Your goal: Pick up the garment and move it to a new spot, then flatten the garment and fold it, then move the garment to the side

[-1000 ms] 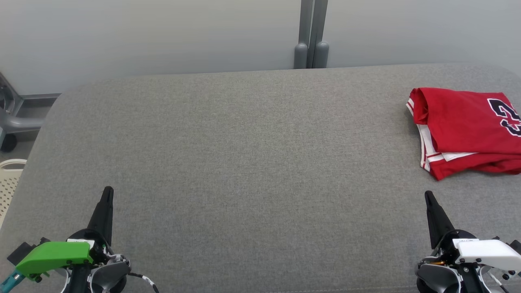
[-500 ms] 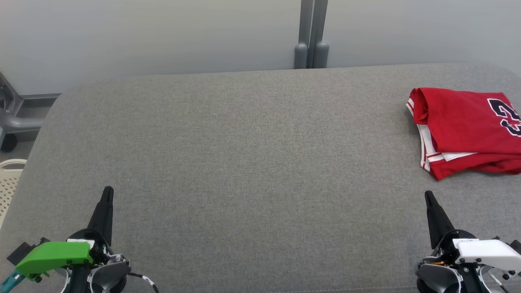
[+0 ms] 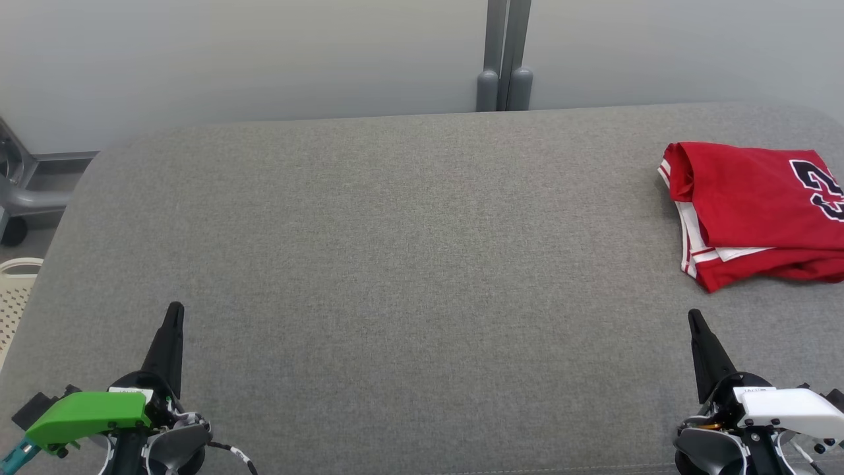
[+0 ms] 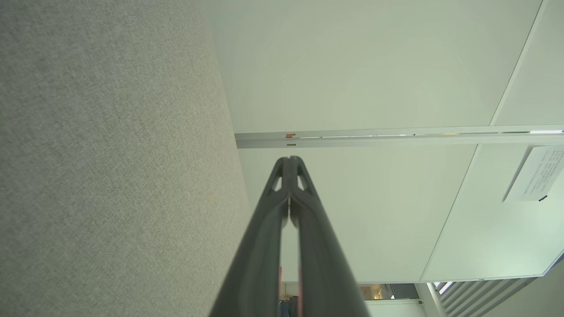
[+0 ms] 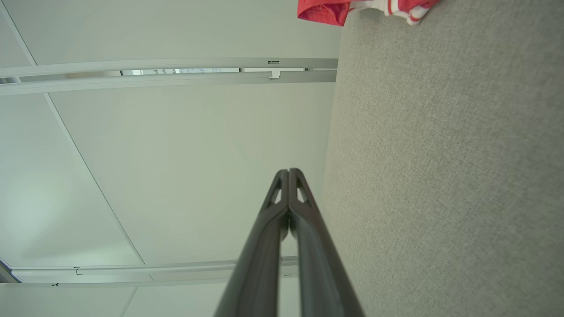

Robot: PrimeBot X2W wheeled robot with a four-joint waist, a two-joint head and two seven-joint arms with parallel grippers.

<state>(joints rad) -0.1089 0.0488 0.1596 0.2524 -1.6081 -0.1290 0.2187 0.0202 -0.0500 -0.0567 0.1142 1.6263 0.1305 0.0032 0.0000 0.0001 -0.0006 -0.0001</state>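
Garment (image 3: 752, 211), red and folded into a rough rectangle, lies at the upper right of the head view on a grey tabletop (image 3: 409, 264), its right end cut by the frame edge. Its long axis runs left to right across the frame, and the end with white-and-red striped trim (image 3: 689, 244) points toward frame left. A dark numeral (image 3: 821, 188) outlined in white sits on top, cut off and not surely readable. The left hand (image 3: 175, 309) at lower left and the right hand (image 3: 693, 315) at lower right point up the frame, both closed tight and empty. The right hand's tip is just below the garment's lower left corner, apart from it. In the left wrist view a white label (image 4: 535, 174) on the wall (image 4: 352, 66) carries writing too small to read.
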